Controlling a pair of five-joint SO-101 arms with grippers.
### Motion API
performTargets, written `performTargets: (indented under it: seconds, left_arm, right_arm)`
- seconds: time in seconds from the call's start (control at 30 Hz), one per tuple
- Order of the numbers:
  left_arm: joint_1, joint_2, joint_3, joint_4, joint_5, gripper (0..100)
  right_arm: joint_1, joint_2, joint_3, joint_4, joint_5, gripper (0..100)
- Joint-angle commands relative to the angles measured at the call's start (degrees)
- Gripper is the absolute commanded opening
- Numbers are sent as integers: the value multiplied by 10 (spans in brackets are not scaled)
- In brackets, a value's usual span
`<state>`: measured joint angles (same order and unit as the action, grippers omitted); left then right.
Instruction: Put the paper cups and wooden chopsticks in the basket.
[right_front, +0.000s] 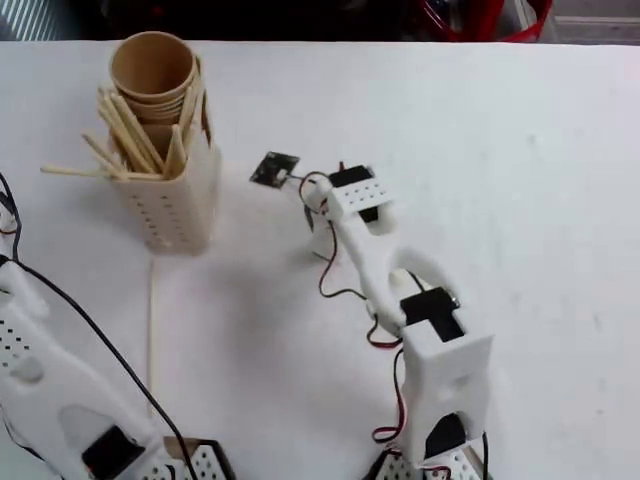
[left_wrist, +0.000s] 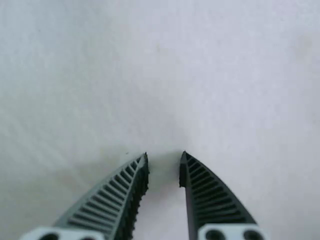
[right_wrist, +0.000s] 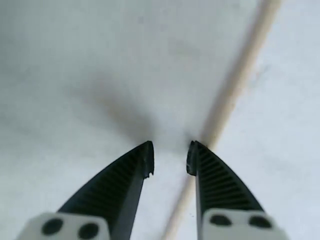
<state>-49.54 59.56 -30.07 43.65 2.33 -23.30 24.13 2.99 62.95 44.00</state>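
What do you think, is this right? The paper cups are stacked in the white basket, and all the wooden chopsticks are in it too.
Not all. The paper cups are stacked in the white basket, with many wooden chopsticks, but one chopstick lies on the table near it, as the high view shows.

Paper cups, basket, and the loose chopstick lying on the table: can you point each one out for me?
paper cups (right_front: 152, 68), high view, inside of the top cup's mouth.
basket (right_front: 175, 215), high view, its perforated front wall.
loose chopstick (right_front: 151, 330), high view, middle of its length.
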Motion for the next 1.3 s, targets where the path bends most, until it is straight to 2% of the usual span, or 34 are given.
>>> performTargets:
  seconds: [0.0,0.17,0.6,0.73,0.8,1.1,1.27]
  left_arm:
    - [-30,73,9,-3,4,128]
    - [-29,73,9,-3,4,128]
    - [-29,73,10,-3,4,128]
    - [-29,73,10,-3,4,128]
    - [-29,73,10,-3,4,128]
    - [-29,73,6,-3,4,128]
    - [-27,73,9,-3,4,128]
  right_arm:
    - [29,-9,-50,22,5,120]
    - [29,-9,-115,92,5,120]
    - [61,107,-137,40,9,113]
    - [59,109,-143,43,5,9]
    - [59,98,-150,46,4,26]
    - [44,-114,-135,112,-131,17]
    - [-13,-318,-13,85,-157,17]
